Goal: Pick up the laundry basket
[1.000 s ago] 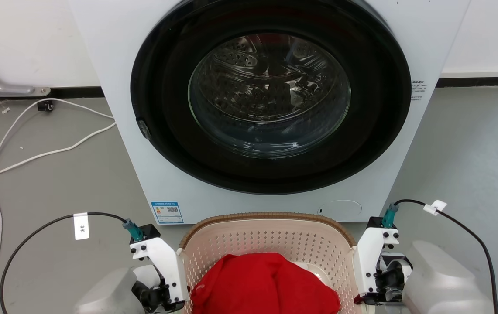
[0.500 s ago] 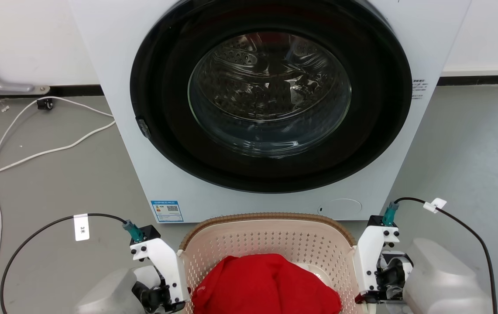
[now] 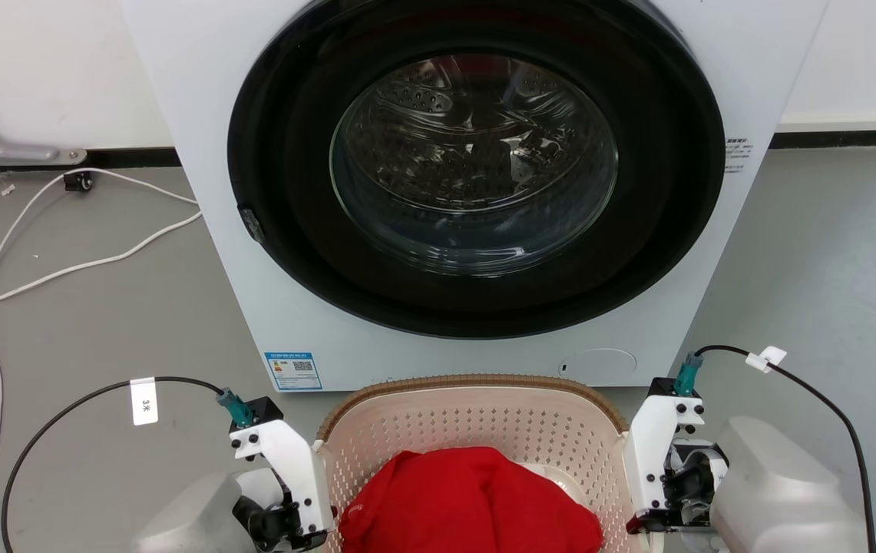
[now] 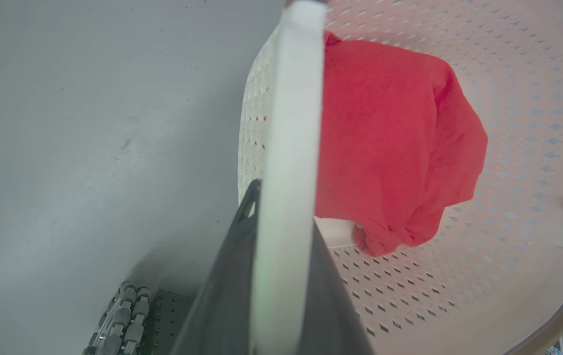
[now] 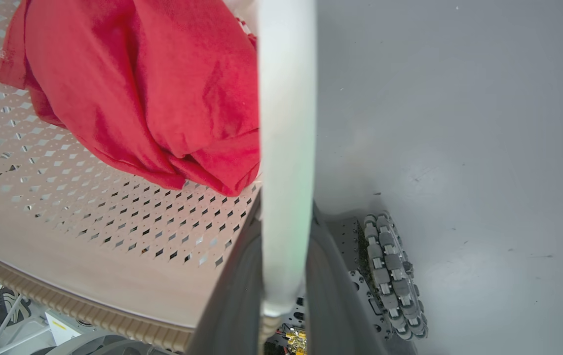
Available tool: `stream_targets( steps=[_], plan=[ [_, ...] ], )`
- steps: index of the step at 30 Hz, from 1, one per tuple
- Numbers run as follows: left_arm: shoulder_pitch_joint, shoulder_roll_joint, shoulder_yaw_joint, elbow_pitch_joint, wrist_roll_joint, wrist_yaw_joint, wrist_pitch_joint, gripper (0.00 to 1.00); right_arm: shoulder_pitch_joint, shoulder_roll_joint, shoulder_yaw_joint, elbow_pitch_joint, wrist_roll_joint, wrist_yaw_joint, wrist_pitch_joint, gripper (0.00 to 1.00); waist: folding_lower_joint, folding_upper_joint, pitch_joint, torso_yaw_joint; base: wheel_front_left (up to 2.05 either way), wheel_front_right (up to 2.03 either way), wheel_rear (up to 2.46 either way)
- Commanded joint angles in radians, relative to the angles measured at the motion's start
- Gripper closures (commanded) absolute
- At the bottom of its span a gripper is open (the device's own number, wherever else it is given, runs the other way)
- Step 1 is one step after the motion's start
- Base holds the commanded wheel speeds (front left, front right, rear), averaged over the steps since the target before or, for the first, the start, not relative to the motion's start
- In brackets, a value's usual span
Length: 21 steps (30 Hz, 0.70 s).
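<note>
Head view: the basket (image 3: 468, 415) sits at the bottom centre of the frame, just in front of the washer (image 3: 476, 192), with a red cloth (image 3: 468, 503) heaped inside. I cannot tell whether its base is on the floor (image 3: 100, 322). My left tool (image 3: 292, 491) is against its end at the lower left and my right tool (image 3: 660, 484) against its end at the lower right. So the basket lies squarely between them, its long axis running across the frame from one tool to the other. Neither arm is nearer; each has its own end. The fingers are hidden here.

Left wrist view: my left tool (image 4: 283, 212) has one dark finger on each side of the white handle (image 4: 288, 123), which runs up the middle of the frame. The fingers are pressed in on it, pinching it. The perforated wall and the cloth lie to the right of the handle, bare floor to the left.

Right wrist view: this is the mirror of it. My right tool (image 5: 285, 217) pinches the other handle (image 5: 286, 123), with basket and cloth to the left and floor to the right.

With a grip at each end, I judge the lift depends on both tools rising straight up at the same pace. Otherwise the basket would tip along its long axis or nudge the washer just beyond its far rim.
</note>
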Motion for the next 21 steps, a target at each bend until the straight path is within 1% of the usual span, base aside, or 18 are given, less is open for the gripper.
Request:
stream_targets(
  steps=[1,21],
  plan=[
    [-0.019,-0.031,0.004,-0.023,-0.015,-0.015,-0.006,1.00,-0.010,0.039,-0.005,-0.014,0.008,0.015,0.006,1.00,0.0000,0.0000,0.000,-0.001,0.00,0.00,0.00],
    [-0.018,-0.030,-0.004,-0.018,-0.027,-0.015,-0.006,1.00,0.000,0.038,-0.027,-0.014,-0.006,0.015,0.007,1.00,0.0000,0.0000,0.000,0.000,0.00,0.00,0.00]
  ],
)
